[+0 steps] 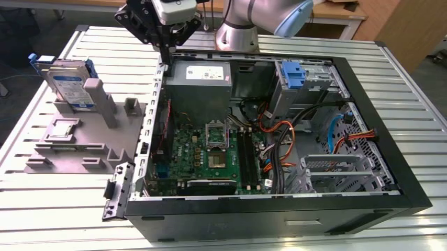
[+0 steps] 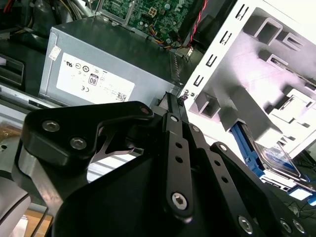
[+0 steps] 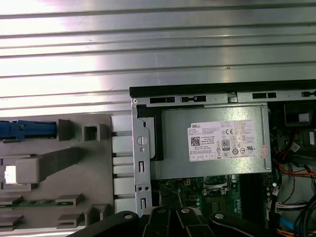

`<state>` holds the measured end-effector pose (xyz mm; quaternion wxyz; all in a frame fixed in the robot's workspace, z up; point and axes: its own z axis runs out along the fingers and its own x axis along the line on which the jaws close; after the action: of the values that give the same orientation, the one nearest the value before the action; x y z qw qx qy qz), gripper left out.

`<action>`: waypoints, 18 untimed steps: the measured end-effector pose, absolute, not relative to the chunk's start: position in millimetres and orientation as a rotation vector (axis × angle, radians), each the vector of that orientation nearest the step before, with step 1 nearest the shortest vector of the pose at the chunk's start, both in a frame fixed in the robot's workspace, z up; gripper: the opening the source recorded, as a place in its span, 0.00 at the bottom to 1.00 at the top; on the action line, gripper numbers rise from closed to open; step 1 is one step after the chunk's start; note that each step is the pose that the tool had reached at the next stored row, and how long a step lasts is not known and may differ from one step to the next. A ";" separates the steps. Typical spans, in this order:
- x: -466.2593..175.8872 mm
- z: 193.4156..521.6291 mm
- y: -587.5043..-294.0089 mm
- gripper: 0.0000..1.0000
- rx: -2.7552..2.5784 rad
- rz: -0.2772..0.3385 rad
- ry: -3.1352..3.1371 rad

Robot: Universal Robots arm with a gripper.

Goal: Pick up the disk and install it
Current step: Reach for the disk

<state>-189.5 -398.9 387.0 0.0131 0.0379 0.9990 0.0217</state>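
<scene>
The gripper (image 1: 166, 58) hangs with its fingers pinched together on nothing, just above the rim of the open computer case (image 1: 265, 225), at the corner where the side wall meets the power supply (image 1: 202, 73). The disk (image 1: 68, 78) is well off to the gripper's side, beyond that wall and toward the exterior view's left. It is untouched and stands on edge in a slot of the grey fixture (image 1: 77, 144), with its blue bracket around it.

Risks, as I judge them:
- The fingers sit low and close to the case rim, so a sideways sweep at this height could clip the wall or one of the fixture's upright posts.
- The disk stands tall and narrow, so an off-centre pinch, or one on the plastic bracket alone, could tip it or let it twist.
- Loose orange cables (image 1: 279, 141) lie beside the bays, and a drive carried in past them could snag.

Contents:
- The case holds the power supply directly below the gripper. Farther in are the motherboard (image 1: 202, 151), a bare blue clip (image 1: 293, 73) in a bay beside the power supply, and a metal drive cage (image 1: 328, 167) at the corner farthest from the gripper.
- The fixture holds the disk, plus a few smaller parts in its recesses that I cannot identify
</scene>
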 end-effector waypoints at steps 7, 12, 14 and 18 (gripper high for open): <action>-191.4 386.7 -398.9 0.10 0.118 0.068 3.112; -192.9 386.5 -398.9 0.10 0.118 0.068 3.112; -193.5 386.5 -398.9 0.10 0.118 0.068 3.112; -194.7 386.3 -398.9 0.10 0.118 0.068 3.112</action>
<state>-194.7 -398.9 386.3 0.0131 0.0379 0.9990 0.0217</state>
